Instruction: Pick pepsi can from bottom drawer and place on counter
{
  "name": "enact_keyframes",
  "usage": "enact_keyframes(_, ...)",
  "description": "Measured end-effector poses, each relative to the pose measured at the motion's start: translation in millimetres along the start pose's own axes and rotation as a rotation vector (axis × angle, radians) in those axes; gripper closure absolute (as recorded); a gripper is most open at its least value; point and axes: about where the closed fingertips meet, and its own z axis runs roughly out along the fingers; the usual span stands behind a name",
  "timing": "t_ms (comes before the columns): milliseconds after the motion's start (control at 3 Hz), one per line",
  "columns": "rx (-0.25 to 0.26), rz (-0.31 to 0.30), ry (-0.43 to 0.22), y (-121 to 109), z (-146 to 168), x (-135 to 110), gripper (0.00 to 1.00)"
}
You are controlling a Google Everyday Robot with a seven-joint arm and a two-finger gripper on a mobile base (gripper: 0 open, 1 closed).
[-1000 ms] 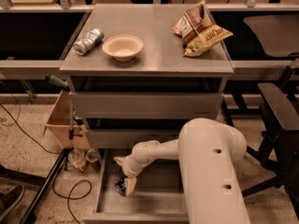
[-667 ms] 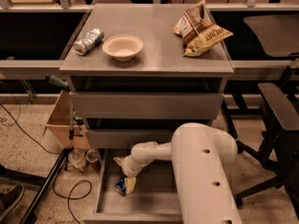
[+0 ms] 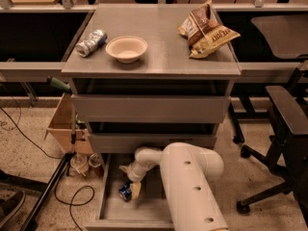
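Observation:
The pepsi can (image 3: 125, 191), dark blue with a silver end, lies in the open bottom drawer (image 3: 149, 210) near its left wall. My gripper (image 3: 132, 189) reaches down into the drawer from the white arm (image 3: 192, 186) and sits right at the can, touching its right side. The arm hides much of the drawer's right half. The counter (image 3: 159, 42) is the grey cabinet top above the two shut upper drawers.
On the counter lie a silver-grey can (image 3: 91, 42), a pale bowl (image 3: 126, 48) and a chip bag (image 3: 208, 29). A cardboard box (image 3: 65, 126) and cables are on the floor at left. An office chair (image 3: 284, 129) stands at right.
The arm's big upper body has shifted a little to the left in view. The gripper has moved down, and the can stays at the same spot in the drawer.

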Motion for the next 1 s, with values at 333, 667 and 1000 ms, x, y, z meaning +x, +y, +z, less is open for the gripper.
enact_keyframes(333, -0.016, 0.044, -0.002, 9, 16, 18, 0.00)
enact_keyframes(667, -0.031, 0.065, -0.017, 23, 31, 21, 0.00)
enact_keyframes(1000, -0.050, 0.069, -0.038, 34, 42, 18, 0.05)
